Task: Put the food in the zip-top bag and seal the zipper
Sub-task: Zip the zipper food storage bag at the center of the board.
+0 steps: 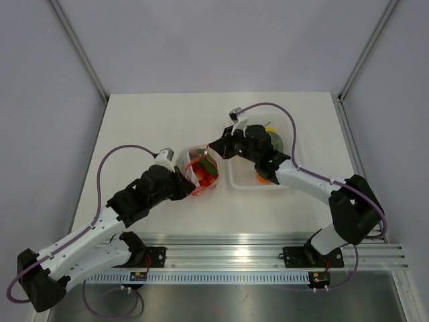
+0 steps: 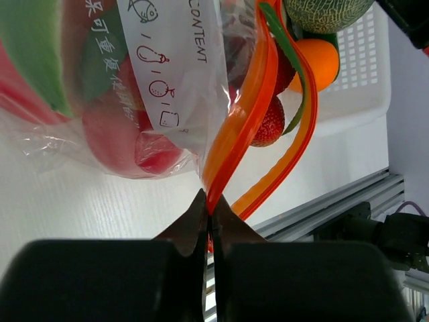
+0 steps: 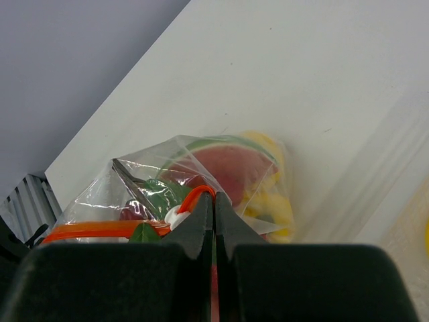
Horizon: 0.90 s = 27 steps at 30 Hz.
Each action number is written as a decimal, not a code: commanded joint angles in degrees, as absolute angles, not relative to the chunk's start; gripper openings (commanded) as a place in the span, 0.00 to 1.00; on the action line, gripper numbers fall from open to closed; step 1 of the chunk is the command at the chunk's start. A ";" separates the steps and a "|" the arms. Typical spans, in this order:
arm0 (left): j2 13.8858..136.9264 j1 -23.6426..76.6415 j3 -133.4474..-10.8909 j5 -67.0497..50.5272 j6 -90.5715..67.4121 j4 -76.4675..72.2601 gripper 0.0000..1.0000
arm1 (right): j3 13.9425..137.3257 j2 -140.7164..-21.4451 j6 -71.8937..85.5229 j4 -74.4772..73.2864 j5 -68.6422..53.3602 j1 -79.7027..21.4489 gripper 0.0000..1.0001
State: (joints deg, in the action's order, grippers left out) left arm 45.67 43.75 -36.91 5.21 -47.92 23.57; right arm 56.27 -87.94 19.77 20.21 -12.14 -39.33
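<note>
The clear zip-top bag (image 1: pixel 202 168) stands between both grippers and holds red, green and yellow toy food (image 1: pixel 205 172). My left gripper (image 1: pixel 190 183) is shut on the near end of the red-orange zipper (image 2: pixel 242 107). In the left wrist view (image 2: pixel 210 201) the zipper's two strips bow apart, so the mouth is open, with a strawberry (image 2: pixel 268 123) between them. My right gripper (image 1: pixel 212 149) is shut on the far end of the zipper (image 3: pixel 198 194), next to a white slider (image 3: pixel 175 216). In the right wrist view (image 3: pixel 214 199) a red-and-green piece (image 3: pixel 224 163) and a yellow piece (image 3: pixel 271 194) show through the bag.
A white tray (image 1: pixel 238 181) stands right of the bag under my right arm, with an orange (image 1: pixel 263 177) and a green melon (image 1: pixel 275 139) in it. It shows in the left wrist view (image 2: pixel 362 80) with the orange (image 2: pixel 319 60). An aluminium rail (image 1: pixel 268 255) runs along the near edge.
</note>
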 commanded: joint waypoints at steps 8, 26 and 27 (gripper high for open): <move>48.94 43.95 -74.94 18.25 -33.76 48.03 0.00 | 65.82 -78.15 18.72 14.95 -15.11 -39.64 0.00; 50.89 35.16 -65.63 3.43 -26.46 46.22 0.00 | 56.59 -74.54 18.20 14.07 -15.65 -41.22 0.00; 50.63 35.16 -70.44 3.25 -25.85 47.19 0.00 | 57.30 -73.23 17.58 13.11 -15.30 -41.22 0.00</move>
State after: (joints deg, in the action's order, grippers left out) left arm 53.87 35.42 -57.34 6.33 -29.61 49.04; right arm 51.99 -80.49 19.90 11.75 -16.58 -40.58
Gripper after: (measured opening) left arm 0.005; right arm 0.011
